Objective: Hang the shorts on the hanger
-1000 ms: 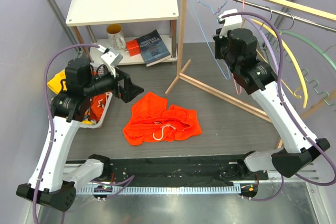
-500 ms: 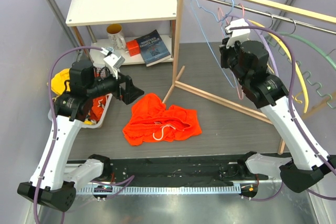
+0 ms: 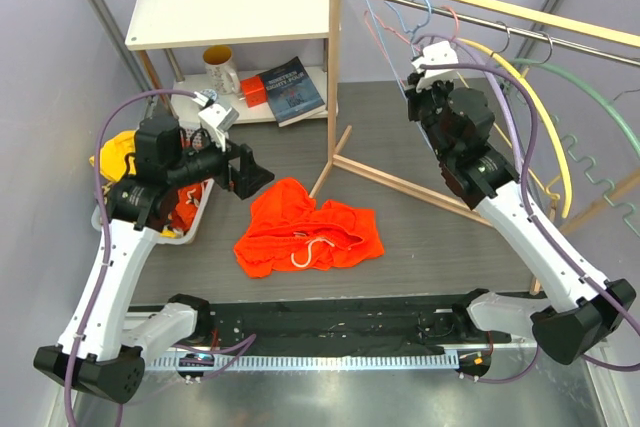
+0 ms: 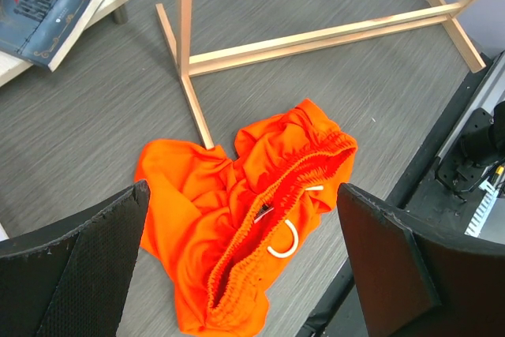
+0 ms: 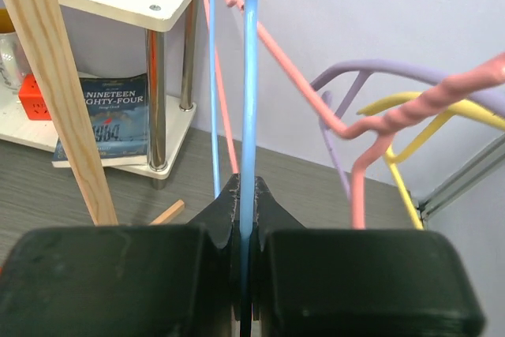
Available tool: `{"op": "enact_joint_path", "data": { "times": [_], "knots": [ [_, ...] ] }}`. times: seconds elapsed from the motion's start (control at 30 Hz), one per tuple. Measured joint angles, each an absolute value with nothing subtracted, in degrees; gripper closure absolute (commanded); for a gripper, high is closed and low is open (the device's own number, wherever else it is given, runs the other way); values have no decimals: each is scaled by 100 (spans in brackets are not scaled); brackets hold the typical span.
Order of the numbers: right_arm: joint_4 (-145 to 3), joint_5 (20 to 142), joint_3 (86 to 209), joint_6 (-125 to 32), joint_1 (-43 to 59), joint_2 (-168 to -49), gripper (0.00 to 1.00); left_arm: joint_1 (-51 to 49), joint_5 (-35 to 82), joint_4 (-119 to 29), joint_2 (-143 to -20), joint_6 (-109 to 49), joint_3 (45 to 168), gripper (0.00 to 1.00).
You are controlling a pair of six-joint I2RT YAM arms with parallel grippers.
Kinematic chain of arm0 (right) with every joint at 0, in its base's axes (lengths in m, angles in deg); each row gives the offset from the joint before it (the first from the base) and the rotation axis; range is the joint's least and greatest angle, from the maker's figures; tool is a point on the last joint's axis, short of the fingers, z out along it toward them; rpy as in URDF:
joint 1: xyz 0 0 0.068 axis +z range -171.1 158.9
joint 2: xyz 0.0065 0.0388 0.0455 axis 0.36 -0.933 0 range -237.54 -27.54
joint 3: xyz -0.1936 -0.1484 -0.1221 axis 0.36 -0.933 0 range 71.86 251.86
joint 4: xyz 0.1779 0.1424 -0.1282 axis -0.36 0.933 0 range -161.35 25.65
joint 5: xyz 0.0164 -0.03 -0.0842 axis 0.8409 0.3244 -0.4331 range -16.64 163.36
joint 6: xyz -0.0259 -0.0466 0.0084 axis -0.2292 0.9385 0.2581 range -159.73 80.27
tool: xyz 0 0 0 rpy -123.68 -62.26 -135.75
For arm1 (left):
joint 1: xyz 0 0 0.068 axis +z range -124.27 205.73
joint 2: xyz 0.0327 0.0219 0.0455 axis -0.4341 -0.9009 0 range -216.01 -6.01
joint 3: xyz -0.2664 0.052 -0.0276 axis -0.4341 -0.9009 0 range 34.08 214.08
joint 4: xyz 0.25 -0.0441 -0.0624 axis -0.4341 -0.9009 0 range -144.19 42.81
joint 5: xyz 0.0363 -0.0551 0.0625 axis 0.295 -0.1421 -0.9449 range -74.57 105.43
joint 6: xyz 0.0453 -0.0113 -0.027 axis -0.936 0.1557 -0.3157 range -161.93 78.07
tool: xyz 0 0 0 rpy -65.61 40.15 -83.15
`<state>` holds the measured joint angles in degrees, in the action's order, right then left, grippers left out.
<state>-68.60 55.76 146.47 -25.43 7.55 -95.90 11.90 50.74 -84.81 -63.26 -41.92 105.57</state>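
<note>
The orange shorts [image 3: 310, 237] lie crumpled on the table in front of the arms, the white drawstring showing; in the left wrist view they [image 4: 197, 195] lie straight below. My left gripper [image 3: 250, 172] hangs open above their left edge, with the fingers [image 4: 79, 262] wide apart and empty. The light-blue hanger [image 3: 388, 47] hangs on the rail of the wooden rack. My right gripper [image 3: 412, 82] is up at the rack, shut on the hanger's blue wire [image 5: 251, 76], which runs up from between the fingertips of the gripper [image 5: 246, 183].
The wooden rack [image 3: 335, 57] stands at the back right with pink [image 5: 371, 128], lilac [image 5: 371, 69], yellow [image 3: 550, 147] and green [image 3: 600, 97] hangers. A white shelf [image 3: 235, 12] holds a mug, a book [image 3: 292, 90] and a red cube. A basket [image 3: 190, 217] of clothes sits at the left.
My right gripper, shut on the blue hanger, has moved left and toward the rack's post. The top of the rack has shifted left with it. The left arm has barely moved.
</note>
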Motion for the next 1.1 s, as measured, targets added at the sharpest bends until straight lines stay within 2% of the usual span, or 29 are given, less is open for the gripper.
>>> {"op": "enact_joint_path", "data": {
  "times": [0.37,0.83,1.1],
  "knots": [
    [-6900,6408,14133,-2270,755,-8906,99,1192,5039,-8466,-6374,-4187,10491,0],
    [-4224,7361,14553,-2287,755,-8336,99,1190,4759,-8519,-6617,-4109,10198,0],
    [-2742,8207,14667,-1994,755,-7958,99,1190,4781,-8680,-6635,-4613,9792,0]
  ]
}}
